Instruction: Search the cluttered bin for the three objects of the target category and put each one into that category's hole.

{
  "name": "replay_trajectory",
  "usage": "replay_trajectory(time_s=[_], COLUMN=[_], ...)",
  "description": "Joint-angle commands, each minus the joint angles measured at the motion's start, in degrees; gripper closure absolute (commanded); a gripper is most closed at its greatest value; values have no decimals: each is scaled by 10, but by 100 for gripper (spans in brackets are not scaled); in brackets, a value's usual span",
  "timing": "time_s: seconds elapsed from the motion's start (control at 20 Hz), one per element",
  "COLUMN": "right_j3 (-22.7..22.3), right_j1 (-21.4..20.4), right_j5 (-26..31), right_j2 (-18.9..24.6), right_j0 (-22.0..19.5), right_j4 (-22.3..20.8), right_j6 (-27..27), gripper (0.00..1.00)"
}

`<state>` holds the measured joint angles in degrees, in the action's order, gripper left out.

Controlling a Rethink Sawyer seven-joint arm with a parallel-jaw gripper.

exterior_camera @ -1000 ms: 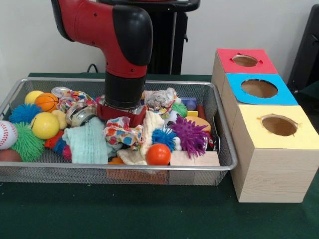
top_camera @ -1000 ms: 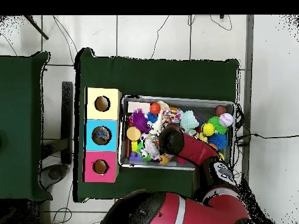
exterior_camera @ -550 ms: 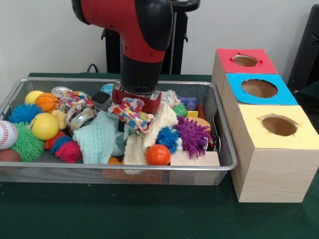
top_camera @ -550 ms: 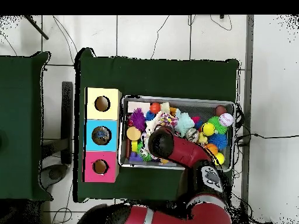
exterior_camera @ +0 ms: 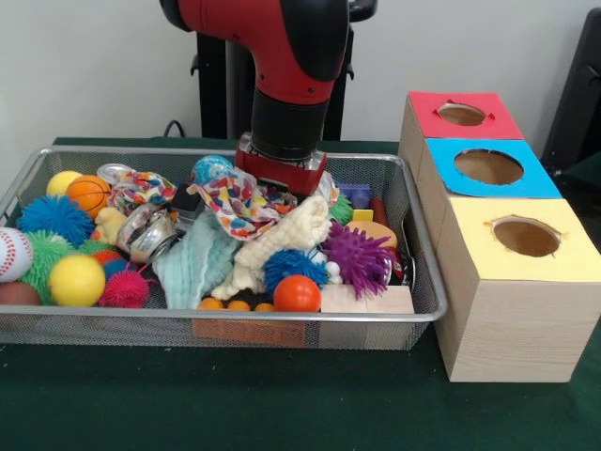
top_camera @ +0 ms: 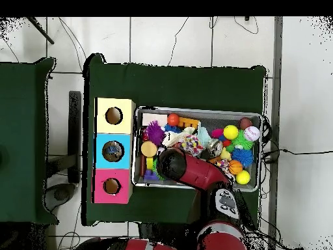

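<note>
The gripper [exterior_camera: 280, 180] at frame centre has risen and shifted right, apparently clamping the patterned cloth [exterior_camera: 239, 202], which now hangs above the bin [exterior_camera: 413, 235], probably heading for a hole.

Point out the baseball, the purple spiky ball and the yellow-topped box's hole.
baseball [exterior_camera: 11, 254], front view, on its white face at the bin's left end.
purple spiky ball [exterior_camera: 361, 256], front view, on the middle of its body.
yellow-topped box's hole [exterior_camera: 526, 237], front view, on the hole's dark inside.
</note>
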<state>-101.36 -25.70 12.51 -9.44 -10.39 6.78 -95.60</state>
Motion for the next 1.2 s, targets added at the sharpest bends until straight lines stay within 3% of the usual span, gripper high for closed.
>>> replay_trajectory(time_s=[0.05,0.2,0.35,0.5,0.65,0.95,1.2], right_j3=[-13,-16,-11,-2,20,80,142], right_j1=[21,13,-8,-40,-77,-117,-112], right_j5=[61,62,77,99,164,302,359], right_j2=[43,42,13,1,0,47,99], right_j0=[1,-9,-29,-87,-131,-207,-262], right_j4=[24,17,-12,-57,-97,-158,-205], right_j6=[-104,-94,-58,15,81,172,225], gripper=[0,0,0,0,0,0,0])
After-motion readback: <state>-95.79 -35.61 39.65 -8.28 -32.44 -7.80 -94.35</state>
